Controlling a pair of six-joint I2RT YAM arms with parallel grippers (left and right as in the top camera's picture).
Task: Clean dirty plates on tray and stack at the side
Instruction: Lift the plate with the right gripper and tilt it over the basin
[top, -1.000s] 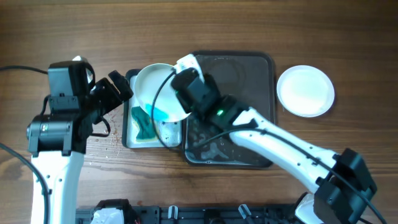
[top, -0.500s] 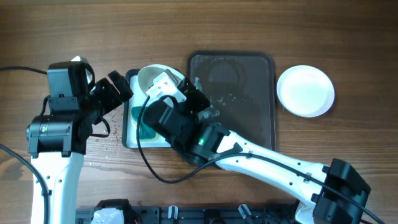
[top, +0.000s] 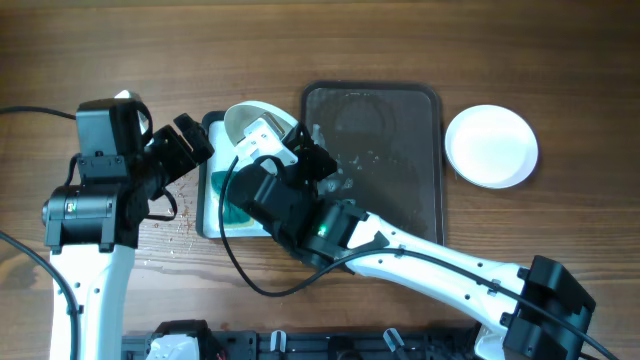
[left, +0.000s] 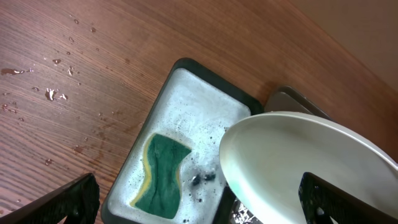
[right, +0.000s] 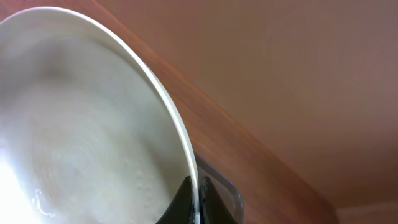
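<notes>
My right gripper (right: 198, 200) is shut on the rim of a white plate (right: 74, 124) and holds it tilted on edge. In the overhead view this plate (top: 243, 119) is over the far end of the soapy wash basin (top: 209, 222), with the right gripper (top: 268, 150) beside it. A green sponge (left: 161, 177) lies in the foam in the basin (left: 186, 70). My left gripper (left: 205, 205) is open and empty above the basin, and the plate (left: 311, 155) is at its right. In the overhead view the left gripper (top: 193, 142) is at the basin's far left corner.
A dark wet tray (top: 400, 160) lies right of the basin. A clean white plate (top: 491, 146) sits on the table at the far right. Water drops dot the wood left of the basin (left: 56, 93). My right arm crosses the tray's near left part.
My right arm raised the plate a little over the soapy basin and tilted it more on edge. It has barely moved in the last half second. The left arm is still.
</notes>
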